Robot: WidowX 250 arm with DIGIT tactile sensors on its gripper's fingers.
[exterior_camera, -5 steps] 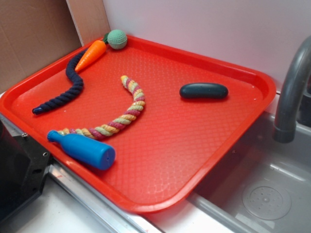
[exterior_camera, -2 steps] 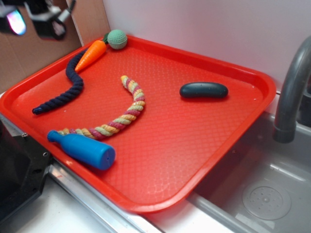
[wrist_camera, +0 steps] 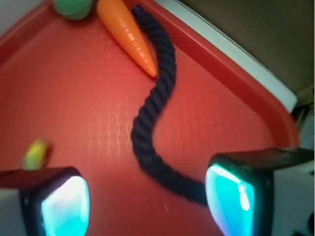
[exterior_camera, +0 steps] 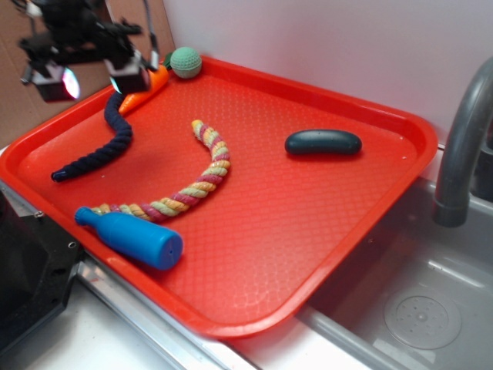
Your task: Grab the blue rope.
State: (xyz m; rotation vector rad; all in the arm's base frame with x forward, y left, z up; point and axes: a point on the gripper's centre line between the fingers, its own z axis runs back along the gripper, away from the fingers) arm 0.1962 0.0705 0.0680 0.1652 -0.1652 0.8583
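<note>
The blue rope point(exterior_camera: 104, 150) is a dark navy twisted cord lying in a wavy line along the left side of the red tray point(exterior_camera: 308, 208). In the wrist view the blue rope point(wrist_camera: 155, 113) runs from the top down between the two glowing fingers, its lower end passing behind the right fingertip point(wrist_camera: 231, 199). My gripper point(exterior_camera: 91, 77) hovers above the rope's nearer half, away from the orange carrot point(exterior_camera: 146, 83). My gripper point(wrist_camera: 147, 204) is open and holds nothing.
A pastel multicoloured rope point(exterior_camera: 196, 181), a bright blue bottle toy point(exterior_camera: 131, 237), a dark oval object point(exterior_camera: 323, 143) and a green ball point(exterior_camera: 186, 62) also lie on the tray. A grey faucet point(exterior_camera: 462, 146) and sink point(exterior_camera: 416, 308) are at the right. Cardboard point(exterior_camera: 46, 46) stands behind.
The gripper has come into view at the upper left and moved down and right, toward the nearer half of the blue rope. Nothing on the tray has moved.
</note>
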